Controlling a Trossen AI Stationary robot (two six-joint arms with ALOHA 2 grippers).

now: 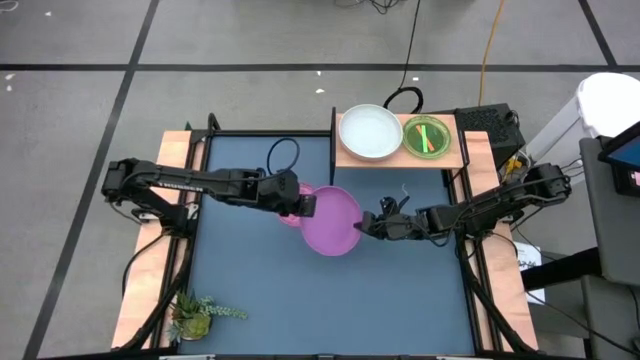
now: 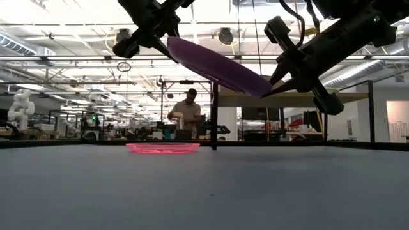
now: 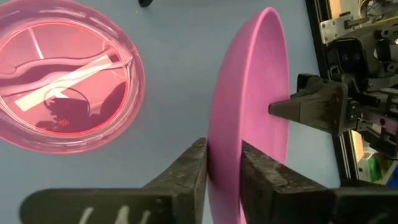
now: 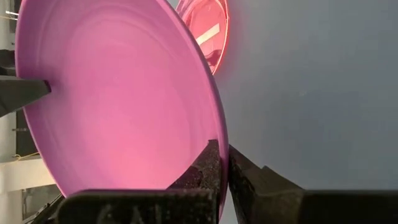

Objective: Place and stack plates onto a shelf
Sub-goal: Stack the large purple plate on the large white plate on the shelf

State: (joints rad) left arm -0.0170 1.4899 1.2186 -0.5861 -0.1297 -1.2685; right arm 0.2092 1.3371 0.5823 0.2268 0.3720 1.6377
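Observation:
A purple plate (image 1: 332,220) hangs in the air over the middle of the table, tilted, its left side higher in the low view (image 2: 217,64). My left gripper (image 1: 305,204) is shut on its left rim and my right gripper (image 1: 362,226) on its right rim. A pink translucent plate (image 1: 287,214) with a centre bar lies flat on the table under the left gripper, also seen in the low view (image 2: 163,147). The shelf (image 1: 395,156) stands at the far edge; a white-blue plate (image 1: 369,132) and a green plate (image 1: 427,136) lie on it. My left gripper pinches the purple plate's rim (image 3: 222,149) between its two fingers (image 3: 186,171), one on the inner face and one on the underside, coming slanting down from the table's left. The plate is lifted clear and tilted. My right gripper pinches the opposite rim (image 4: 219,134) between its two fingers (image 4: 205,165), one on each face, coming from the table's right. This side of the plate (image 2: 265,86) sits lower.
Wooden side rails (image 1: 145,280) run along the table's left and right. A small potted plant (image 1: 198,316) sits at the near left corner. The shelf's black upright (image 1: 333,125) stands at its left end. A person (image 2: 187,115) stands in the room behind.

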